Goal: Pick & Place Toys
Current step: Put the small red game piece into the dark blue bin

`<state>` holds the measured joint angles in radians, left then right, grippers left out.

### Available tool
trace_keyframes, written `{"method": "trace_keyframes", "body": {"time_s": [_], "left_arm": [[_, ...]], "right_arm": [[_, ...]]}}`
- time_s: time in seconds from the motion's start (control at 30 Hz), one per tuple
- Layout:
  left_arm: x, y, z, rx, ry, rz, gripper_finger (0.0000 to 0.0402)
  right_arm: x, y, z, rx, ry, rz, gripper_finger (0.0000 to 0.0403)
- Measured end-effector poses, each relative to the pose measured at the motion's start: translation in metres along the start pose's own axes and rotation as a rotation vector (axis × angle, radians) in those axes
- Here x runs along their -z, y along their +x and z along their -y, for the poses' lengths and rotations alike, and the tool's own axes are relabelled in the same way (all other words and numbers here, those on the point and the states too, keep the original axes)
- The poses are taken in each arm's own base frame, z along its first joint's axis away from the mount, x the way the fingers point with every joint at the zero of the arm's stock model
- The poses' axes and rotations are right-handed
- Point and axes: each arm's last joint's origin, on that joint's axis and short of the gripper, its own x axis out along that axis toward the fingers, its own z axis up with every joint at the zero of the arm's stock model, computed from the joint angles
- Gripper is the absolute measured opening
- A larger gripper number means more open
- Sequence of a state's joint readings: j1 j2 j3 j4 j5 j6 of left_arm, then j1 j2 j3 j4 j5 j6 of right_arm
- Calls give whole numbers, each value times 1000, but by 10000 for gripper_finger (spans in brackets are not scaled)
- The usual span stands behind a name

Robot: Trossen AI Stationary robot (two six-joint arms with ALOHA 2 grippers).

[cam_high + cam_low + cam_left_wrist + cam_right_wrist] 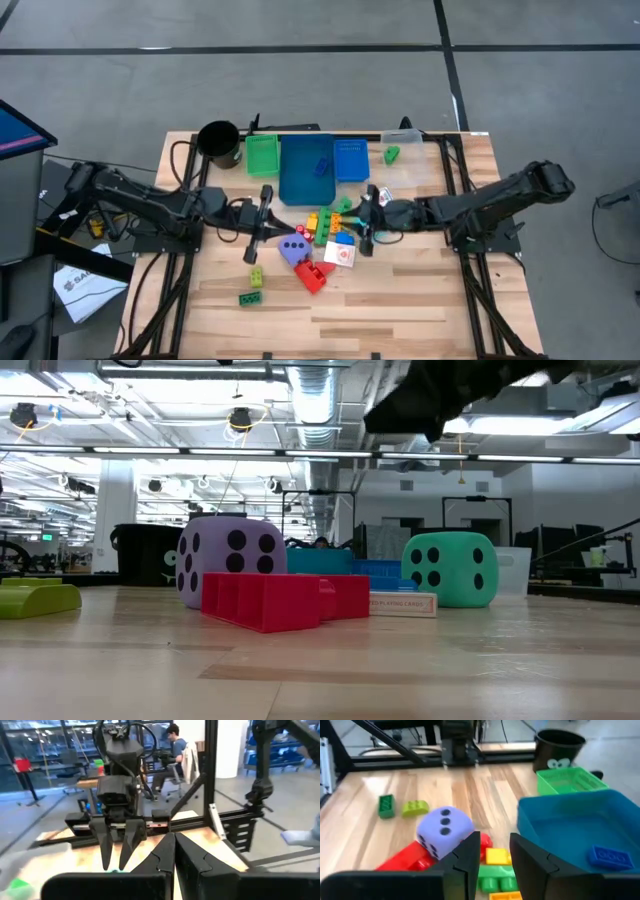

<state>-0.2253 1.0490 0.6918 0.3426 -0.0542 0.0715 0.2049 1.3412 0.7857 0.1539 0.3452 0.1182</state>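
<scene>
The toys lie in a pile at the table's middle: a purple dice [293,248], red bricks [312,275], a white card [340,255], yellow, orange and green bricks [325,222] and a teal dice [450,570]. A lime brick [256,277] and a green brick [250,298] lie apart, nearer the front. My right gripper [495,855] is nearly shut above the pile's right side, over the yellow brick [497,856], and touches nothing. My left gripper [175,840] is shut and empty, left of the pile.
A green tray [262,155], a big blue tray [300,185] holding a blue brick [609,856], a small blue tray [351,160] and a clear tray [420,170] with a green brick [391,154] stand along the far edge. A black cup [219,143] stands far left.
</scene>
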Motion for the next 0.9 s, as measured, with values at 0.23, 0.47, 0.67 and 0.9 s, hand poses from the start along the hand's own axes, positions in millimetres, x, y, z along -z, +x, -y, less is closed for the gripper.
{"method": "trace_keyframes", "body": {"time_s": [0.23,0.47,0.67,0.9], "left_arm": [[5,3,11,42,-125,-30,1],[10,11,28,103,-160,-32,1],[15,21,41,142,-164,-7,1],[20,26,46,157,-230,-20,1]], "right_arm": [[3,-9,-25,-89,48,3,102],[16,-6,-50,-153,113,-36,102],[29,11,-67,-188,141,-104,102],[24,39,-87,-215,80,-224,102]]}}
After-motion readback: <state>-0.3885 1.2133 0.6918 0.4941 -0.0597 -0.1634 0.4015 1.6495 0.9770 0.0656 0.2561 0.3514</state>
